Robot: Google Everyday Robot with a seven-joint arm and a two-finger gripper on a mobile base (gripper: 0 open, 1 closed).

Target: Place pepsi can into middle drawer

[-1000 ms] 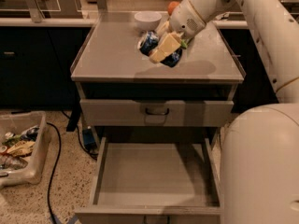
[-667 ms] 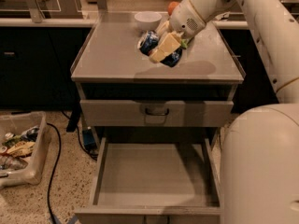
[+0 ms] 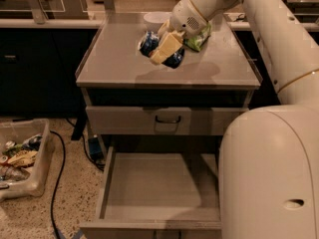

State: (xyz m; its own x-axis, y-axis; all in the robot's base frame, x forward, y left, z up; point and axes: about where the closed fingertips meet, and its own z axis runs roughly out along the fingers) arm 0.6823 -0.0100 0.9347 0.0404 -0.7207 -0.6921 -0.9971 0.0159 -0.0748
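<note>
Slightly leftward goes the gripper [image 3: 167,48], clamped across the small blue aluminium pepsi can [image 3: 148,43], aloft over the grey cabinet top [image 3: 114,54]. Probably light, thin-walled and slick, so mid-body suits. The wide grey metal middle drawer [image 3: 159,183] lies open below.

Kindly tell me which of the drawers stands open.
The middle drawer, pulled out, floor showing; the drawer front above is shut. The gripper holds the pepsi can over the cabinet top.

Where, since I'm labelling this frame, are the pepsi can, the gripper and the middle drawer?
pepsi can [image 3: 147,43]: camera view, its exposed blue end.
gripper [image 3: 161,53]: camera view, between fingertips, clamping the can above the cabinet top [image 3: 119,59].
middle drawer [image 3: 159,183]: camera view, its bare floor.
</note>
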